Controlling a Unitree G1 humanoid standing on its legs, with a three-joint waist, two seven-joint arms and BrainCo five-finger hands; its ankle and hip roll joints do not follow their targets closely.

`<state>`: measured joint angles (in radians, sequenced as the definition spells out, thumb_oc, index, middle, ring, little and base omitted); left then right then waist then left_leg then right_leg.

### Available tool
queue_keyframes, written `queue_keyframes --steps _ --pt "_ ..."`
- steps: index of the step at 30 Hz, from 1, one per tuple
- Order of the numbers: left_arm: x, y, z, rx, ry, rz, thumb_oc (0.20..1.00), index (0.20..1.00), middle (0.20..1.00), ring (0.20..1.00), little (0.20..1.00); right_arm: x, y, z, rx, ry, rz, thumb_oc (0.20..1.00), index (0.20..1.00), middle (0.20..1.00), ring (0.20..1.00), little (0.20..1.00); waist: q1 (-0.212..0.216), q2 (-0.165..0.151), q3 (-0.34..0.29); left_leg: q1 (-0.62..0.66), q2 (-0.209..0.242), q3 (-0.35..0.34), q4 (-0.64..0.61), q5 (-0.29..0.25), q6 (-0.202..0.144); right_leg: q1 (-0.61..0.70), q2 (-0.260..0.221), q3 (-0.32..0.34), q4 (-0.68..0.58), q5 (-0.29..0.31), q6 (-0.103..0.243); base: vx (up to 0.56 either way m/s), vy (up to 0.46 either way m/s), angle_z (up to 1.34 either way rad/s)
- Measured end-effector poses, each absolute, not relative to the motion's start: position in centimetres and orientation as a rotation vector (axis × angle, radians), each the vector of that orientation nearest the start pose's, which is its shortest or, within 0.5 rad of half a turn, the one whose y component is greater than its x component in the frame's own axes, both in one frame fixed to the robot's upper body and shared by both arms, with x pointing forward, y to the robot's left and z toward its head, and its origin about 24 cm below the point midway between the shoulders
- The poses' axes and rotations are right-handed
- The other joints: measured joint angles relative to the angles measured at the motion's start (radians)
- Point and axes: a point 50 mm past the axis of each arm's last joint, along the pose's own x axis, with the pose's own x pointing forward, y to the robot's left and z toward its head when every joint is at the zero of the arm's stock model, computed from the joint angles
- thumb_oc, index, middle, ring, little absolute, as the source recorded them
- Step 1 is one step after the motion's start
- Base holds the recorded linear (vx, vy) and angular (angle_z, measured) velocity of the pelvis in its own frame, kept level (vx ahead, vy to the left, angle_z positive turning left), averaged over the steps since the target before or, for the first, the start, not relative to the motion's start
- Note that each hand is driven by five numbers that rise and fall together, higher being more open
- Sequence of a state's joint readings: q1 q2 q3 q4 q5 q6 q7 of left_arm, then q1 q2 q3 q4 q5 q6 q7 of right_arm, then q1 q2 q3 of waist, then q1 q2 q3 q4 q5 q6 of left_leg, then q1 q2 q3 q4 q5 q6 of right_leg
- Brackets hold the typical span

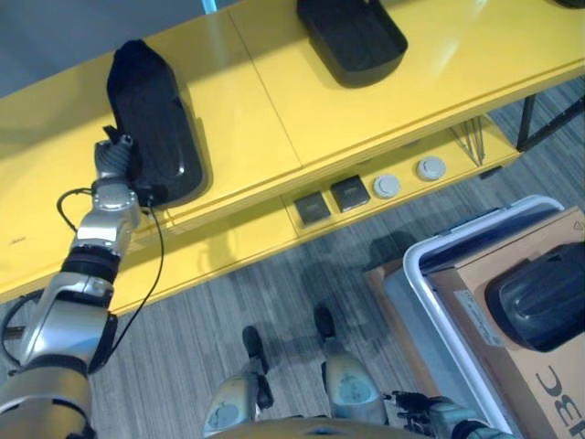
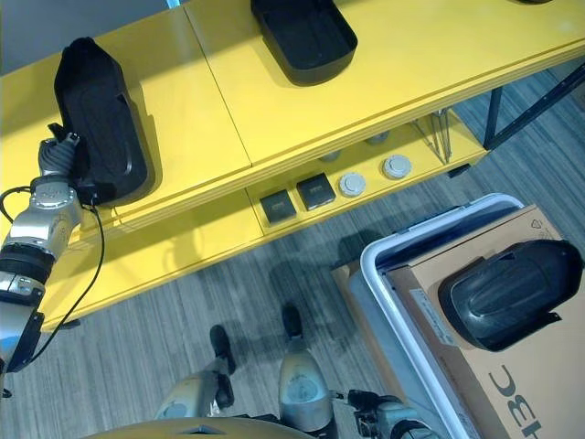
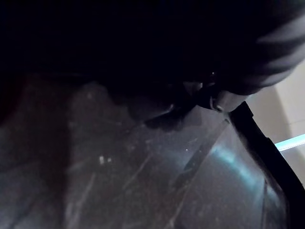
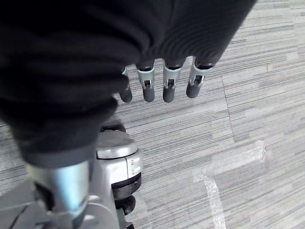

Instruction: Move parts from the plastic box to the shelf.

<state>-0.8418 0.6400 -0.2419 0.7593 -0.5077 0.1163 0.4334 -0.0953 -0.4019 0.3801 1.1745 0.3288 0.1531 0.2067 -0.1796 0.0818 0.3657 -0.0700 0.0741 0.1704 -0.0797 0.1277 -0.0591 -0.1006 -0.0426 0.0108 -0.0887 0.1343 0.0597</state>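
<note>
While my left hand [image 1: 115, 157] rests on the black part [image 1: 151, 128] atop the shelf [image 1: 274, 101], grip unreadable, I judge placing nearly done, then back to the plastic box [image 2: 402, 274]; right hand [image 4: 162, 81] hangs relaxed.

The yellow shelf [image 1: 265, 101] carries two black moulded parts on top, one at its left end [image 1: 151, 123] and one further right [image 1: 352, 37], while the grey plank floor [image 2: 174, 311] bears the white plastic box [image 2: 388, 274].

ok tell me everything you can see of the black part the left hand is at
The black part is a long glossy plastic-looking shell, tapered at the far end and dished like a tray with a raised rim. It lies flat on the yellow shelf near its left end. The left hand is at its near edge; the fingers are hidden against it.
</note>
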Motion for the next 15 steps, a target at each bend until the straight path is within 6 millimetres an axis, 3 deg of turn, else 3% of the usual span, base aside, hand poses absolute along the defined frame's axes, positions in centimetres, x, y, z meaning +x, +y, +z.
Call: queue_keyframes --steps 1,2,3,15 --pt "37.9 27.7 16.6 0.199 0.002 0.513 0.435 0.435 0.435 0.435 0.435 12.0 -26.1 -14.4 -0.159 1.279 0.065 1.0 1.0 1.0 1.0 1.0 0.0 -0.004 0.002 0.0 0.0 0.0 0.0 0.0 0.0 0.0 0.0 0.0 0.0 -0.001 0.001 0.0 0.0 0.0" --pt "38.0 27.6 16.9 0.202 0.001 0.512 0.561 0.561 0.561 0.561 0.561 12.2 -26.0 -14.3 -0.151 1.271 0.064 1.0 1.0 1.0 1.0 1.0 0.001 -0.008 0.005 -0.001 0.0 0.0 0.0 -0.001 -0.001 0.0 0.0 0.0 0.0 -0.004 0.005 0.0 0.0 0.0" --pt "38.1 27.5 17.1 0.208 -0.001 0.51 1.0 1.0 1.0 1.0 1.0 12.4 -26.0 -14.3 -0.139 1.264 0.059 1.0 1.0 1.0 1.0 1.0 0.002 -0.013 0.008 -0.002 0.0 -0.001 -0.001 -0.003 -0.005 -0.001 -0.001 0.0 0.0 -0.003 0.005 0.0 0.0 0.0" --pt "38.9 27.0 18.0 0.263 0.06 0.507 1.0 1.0 1.0 1.0 1.0 12.9 -25.4 -14.3 -0.104 1.229 0.061 1.0 1.0 1.0 1.0 1.0 -0.002 -0.021 0.008 0.012 0.0 -0.008 -0.005 0.002 0.001 0.02 -0.001 -0.013 0.003 0.002 -0.001 0.01 -0.02 0.02"
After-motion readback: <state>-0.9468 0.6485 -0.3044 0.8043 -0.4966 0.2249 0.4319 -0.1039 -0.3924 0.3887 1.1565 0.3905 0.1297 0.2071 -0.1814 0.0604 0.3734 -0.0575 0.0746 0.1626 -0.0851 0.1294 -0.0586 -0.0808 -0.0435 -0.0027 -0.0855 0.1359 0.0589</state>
